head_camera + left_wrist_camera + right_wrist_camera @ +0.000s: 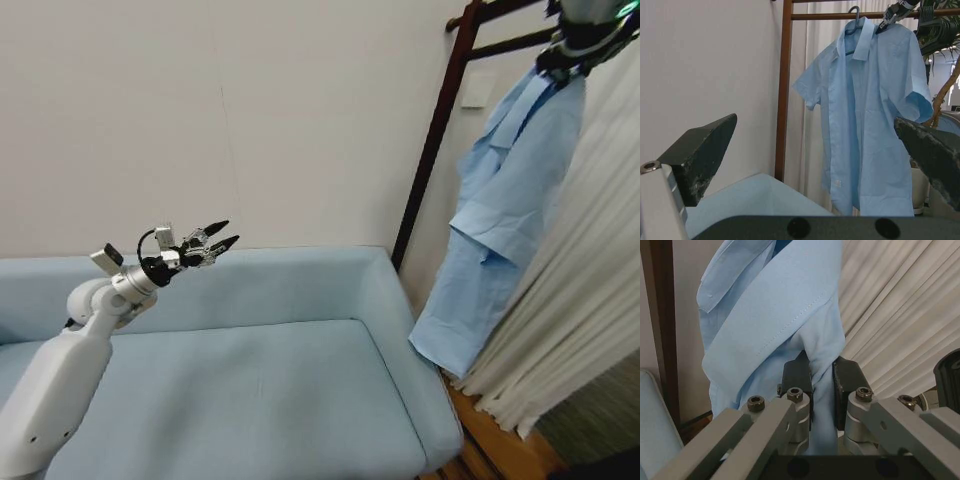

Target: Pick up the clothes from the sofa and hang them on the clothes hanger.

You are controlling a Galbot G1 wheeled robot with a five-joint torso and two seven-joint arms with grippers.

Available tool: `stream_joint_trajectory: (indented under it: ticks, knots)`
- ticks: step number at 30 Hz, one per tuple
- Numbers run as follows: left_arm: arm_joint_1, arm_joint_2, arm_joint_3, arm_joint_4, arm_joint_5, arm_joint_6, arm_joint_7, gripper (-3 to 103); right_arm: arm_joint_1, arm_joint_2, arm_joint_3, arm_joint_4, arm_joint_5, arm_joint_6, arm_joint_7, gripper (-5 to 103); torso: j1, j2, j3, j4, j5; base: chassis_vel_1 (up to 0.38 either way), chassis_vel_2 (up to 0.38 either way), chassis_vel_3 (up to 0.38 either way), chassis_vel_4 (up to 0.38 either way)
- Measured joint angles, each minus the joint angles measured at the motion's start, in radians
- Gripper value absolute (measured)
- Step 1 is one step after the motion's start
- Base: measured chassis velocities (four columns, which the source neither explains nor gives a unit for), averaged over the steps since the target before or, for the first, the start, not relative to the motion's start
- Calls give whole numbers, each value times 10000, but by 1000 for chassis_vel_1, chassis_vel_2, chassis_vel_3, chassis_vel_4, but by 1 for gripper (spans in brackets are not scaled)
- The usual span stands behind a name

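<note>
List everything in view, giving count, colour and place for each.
shirt: one, light blue, hanging on the clothes rack past the sofa's end.
hanger: one, grey-blue hook, over the rack's bar, at the shirt collar.
clothes rack: one, dark brown wood, against the wall by the sofa.
sofa: one, light blue, along the wall.
curtain: one, off-white, behind the shirt.
plant: one, green leaves on a brown stem, beyond the rack.
left claw: one, black fingers, open, raised above the sofa seat.
right claw: one, black pads, shut on the shirt's fabric up by the rack's bar.
</note>
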Motion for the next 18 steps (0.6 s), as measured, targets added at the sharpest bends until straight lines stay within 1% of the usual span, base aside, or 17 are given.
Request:
stream_joint_trajectory:
  ticks: [6, 11, 14, 16, 18]
  knots:
    - [48, -86, -26, -23, 74, 0, 33, 100, -15, -158, 117, 136, 69, 1, 157, 8, 0, 0, 0, 0, 2, 0, 0, 0, 0]
    - [56, -159, -19, -25, 198, -1, 42, 100, -180, -327, 449, 55, 92, 16, 424, 8, -1, 0, 0, 0, 1, 0, 0, 0, 0]
    - [24, -219, 4, -27, 289, 10, 31, 100, -359, -385, 764, -134, 95, 22, 635, 23, 0, 0, 1, 1, 2, 0, 0, 0, 0]
    - [23, -230, 6, -30, 305, 17, 27, 100, -385, -398, 820, -173, 95, 26, 667, 23, 0, 0, 1, 2, 0, 0, 0, 0, 0]
    - [38, -273, -2, -44, 344, 27, 18, 100, -480, -505, 1087, -308, 133, 31, 873, 35, 0, 0, 0, 2, 0, 0, 0, 0, 0]
